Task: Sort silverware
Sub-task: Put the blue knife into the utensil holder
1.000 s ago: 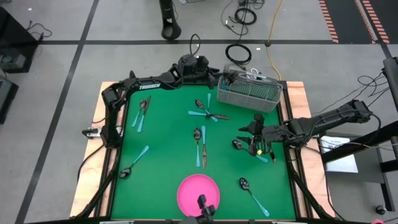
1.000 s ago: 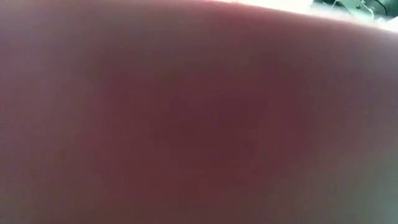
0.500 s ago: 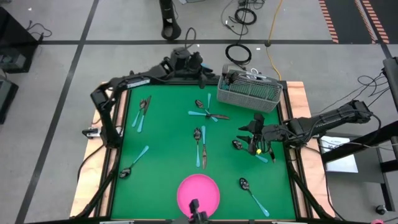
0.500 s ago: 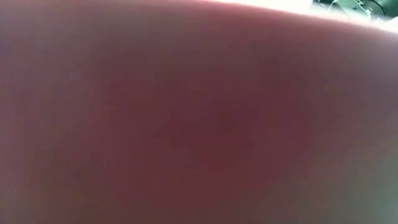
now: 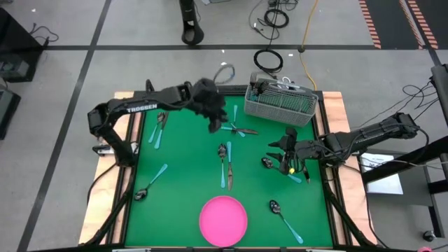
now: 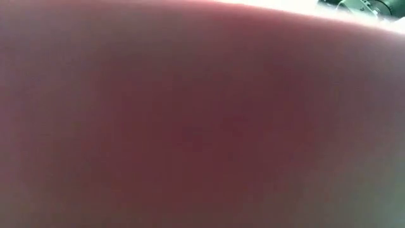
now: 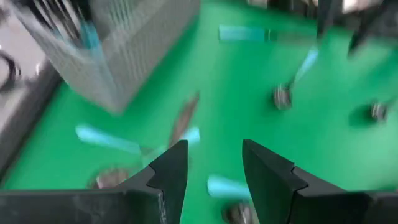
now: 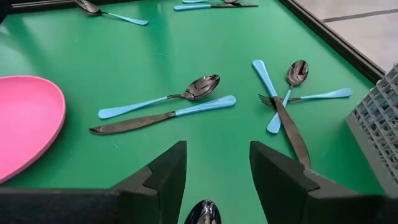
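Silverware (image 5: 225,165) lies scattered across the green mat (image 5: 182,175), most of it well clear of the wire-mesh basket (image 5: 280,103) at the mat's far right corner. Left gripper (image 7: 211,171) hovers beside the basket over a crossed cluster, fingers parted, holding nothing; "TROSSEN" reads on its arm. Right gripper (image 8: 211,180) sits below the basket near the mat's right edge, open, a spoon head (image 8: 203,213) seemingly between its fingers. Pink plate (image 5: 223,218) at the near edge.

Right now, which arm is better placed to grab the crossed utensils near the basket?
Left, probably. The left gripper hangs open just beside the crossed utensils by the basket; the right gripper sits open over a spoon farther off.
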Motion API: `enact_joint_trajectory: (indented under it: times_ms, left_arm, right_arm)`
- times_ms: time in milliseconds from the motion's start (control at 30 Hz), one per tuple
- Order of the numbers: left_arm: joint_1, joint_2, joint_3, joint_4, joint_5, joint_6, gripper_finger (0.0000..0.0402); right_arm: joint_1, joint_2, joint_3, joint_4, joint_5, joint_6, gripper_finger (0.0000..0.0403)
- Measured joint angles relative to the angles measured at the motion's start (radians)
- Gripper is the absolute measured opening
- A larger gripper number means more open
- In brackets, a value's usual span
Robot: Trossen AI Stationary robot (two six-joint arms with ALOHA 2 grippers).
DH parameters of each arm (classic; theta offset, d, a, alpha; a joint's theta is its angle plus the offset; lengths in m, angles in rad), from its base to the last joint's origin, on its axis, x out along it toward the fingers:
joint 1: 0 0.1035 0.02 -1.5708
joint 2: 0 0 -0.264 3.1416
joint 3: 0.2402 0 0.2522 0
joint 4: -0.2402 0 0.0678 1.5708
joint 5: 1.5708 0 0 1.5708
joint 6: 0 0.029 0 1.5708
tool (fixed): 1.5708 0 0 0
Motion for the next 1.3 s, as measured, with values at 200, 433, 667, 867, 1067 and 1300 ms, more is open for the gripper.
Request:
enact_joint_trajectory:
  times_ms: [200,433,667,867,1067,1300]
  left_arm:
    - [-0.096,0.001,-0.088,-0.023,-0.142,0.134,0.0154]
    - [-0.077,0.087,-0.094,0.092,-0.244,0.301,0.0154]
    - [0.060,0.226,-0.031,0.081,-0.112,0.359,0.0153]
    - [0.102,0.339,0.028,0.079,-0.047,0.393,0.0138]
    - [0.072,0.403,0.078,0.041,-0.020,0.422,0.0130]
    - [0.055,0.407,0.082,0.024,-0.018,0.424,0.0129]
  right_arm:
    - [-0.002,0.000,0.000,0.005,0.009,-0.084,0.0164]
    - [-0.008,0.000,0.000,0.003,0.029,-0.096,0.0164]
    - [-0.008,0.000,0.000,-0.006,0.029,-0.097,0.0164]
    - [-0.008,0.000,0.000,-0.008,0.028,-0.122,0.0164]
    - [-0.009,0.000,0.000,-0.013,0.027,-0.123,0.0164]
    - [-0.009,0.001,0.000,-0.026,0.027,-0.130,0.0164]
